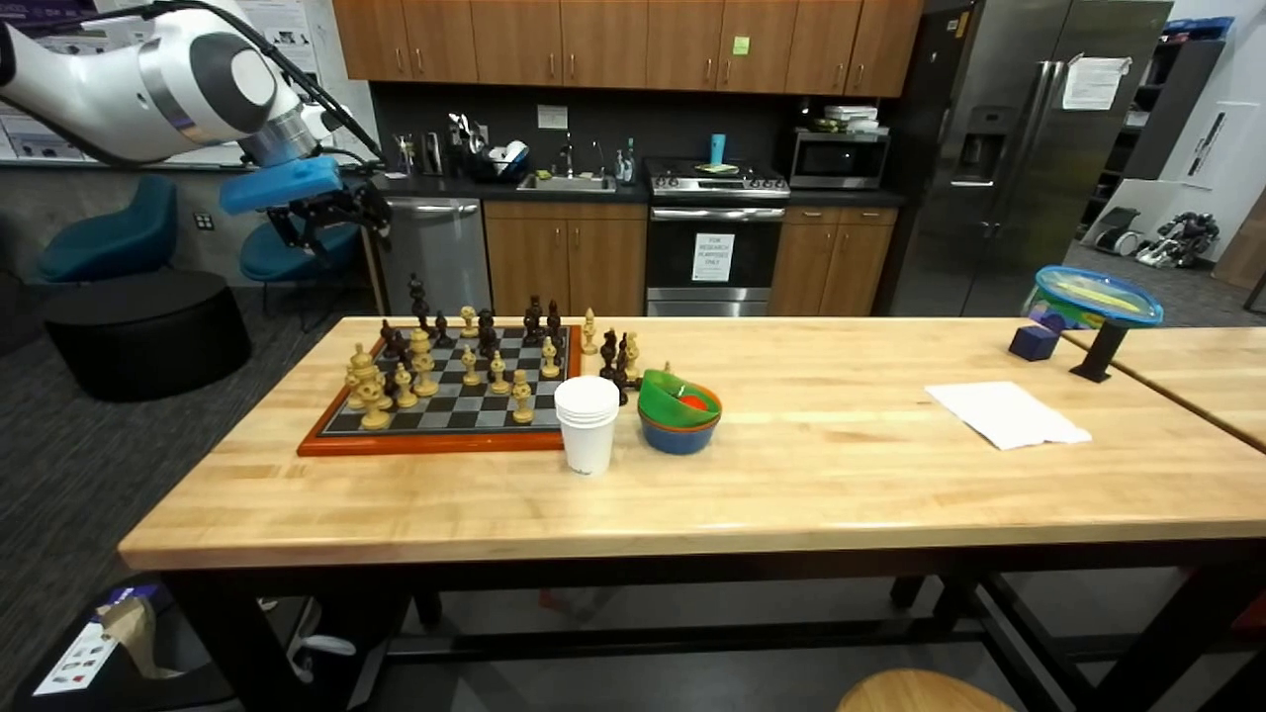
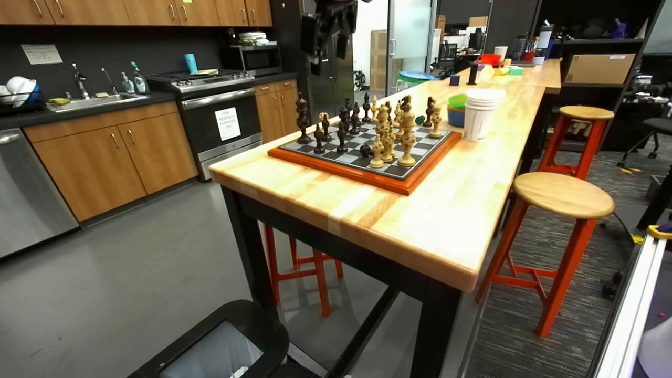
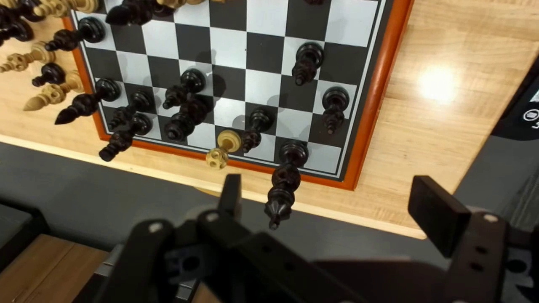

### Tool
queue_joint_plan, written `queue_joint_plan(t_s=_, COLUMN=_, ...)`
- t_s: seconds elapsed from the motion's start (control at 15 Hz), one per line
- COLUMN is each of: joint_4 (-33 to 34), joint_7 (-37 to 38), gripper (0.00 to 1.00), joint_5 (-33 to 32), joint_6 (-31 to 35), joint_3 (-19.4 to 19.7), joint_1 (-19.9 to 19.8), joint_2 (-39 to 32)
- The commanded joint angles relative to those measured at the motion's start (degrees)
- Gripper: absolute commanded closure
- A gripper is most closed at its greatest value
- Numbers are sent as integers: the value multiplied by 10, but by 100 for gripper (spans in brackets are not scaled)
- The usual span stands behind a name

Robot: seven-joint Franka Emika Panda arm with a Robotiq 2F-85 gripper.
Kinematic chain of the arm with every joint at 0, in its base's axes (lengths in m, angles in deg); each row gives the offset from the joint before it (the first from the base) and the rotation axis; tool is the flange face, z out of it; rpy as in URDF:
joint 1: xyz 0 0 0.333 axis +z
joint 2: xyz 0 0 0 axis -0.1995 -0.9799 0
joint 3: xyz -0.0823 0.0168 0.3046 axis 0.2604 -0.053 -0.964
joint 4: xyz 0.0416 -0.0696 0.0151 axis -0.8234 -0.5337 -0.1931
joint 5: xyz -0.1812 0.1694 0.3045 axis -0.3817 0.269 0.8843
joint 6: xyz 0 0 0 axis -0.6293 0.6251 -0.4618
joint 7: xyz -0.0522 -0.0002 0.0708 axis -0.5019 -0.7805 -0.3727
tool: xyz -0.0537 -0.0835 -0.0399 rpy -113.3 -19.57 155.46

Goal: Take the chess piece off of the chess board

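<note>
The chess board (image 1: 435, 444) lies at one end of the wooden table, also in an exterior view (image 2: 341, 170) and the wrist view (image 3: 381, 75). Dark and light chess pieces stand on it. A tall dark chess piece (image 3: 283, 189) stands near one corner, also in both exterior views (image 1: 418, 299) (image 2: 303, 118). A small light piece (image 3: 223, 148) stands nearby along the same edge. One dark piece (image 2: 366, 150) seems to lie on its side. My gripper (image 3: 332, 198) is open and empty, high above the board's corner side, also seen in both exterior views (image 1: 341, 235) (image 2: 329, 56).
Several pieces (image 3: 50, 94) stand on the table beside the board. White stacked cups (image 1: 587, 435) and bowls (image 1: 678, 420) stand by the board. A white paper (image 1: 1007, 413), a dark cube (image 1: 1034, 341) and a black stand (image 1: 1098, 351) are farther along. The table edge (image 3: 358, 223) runs close to the board.
</note>
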Motion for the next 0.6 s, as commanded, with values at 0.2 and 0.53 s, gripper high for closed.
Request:
queue_joint_plan(t_s=0.2, joint_4=33, joint_7=-12, gripper=0, joint_5=2, joint_6=-3, joint_3=25, joint_1=10, joint_2=-24)
queue_joint_plan(t_s=0.53, joint_4=93, joint_7=-32, gripper=0, joint_5=19, joint_6=3, joint_3=52, joint_1=2, joint_2=-86)
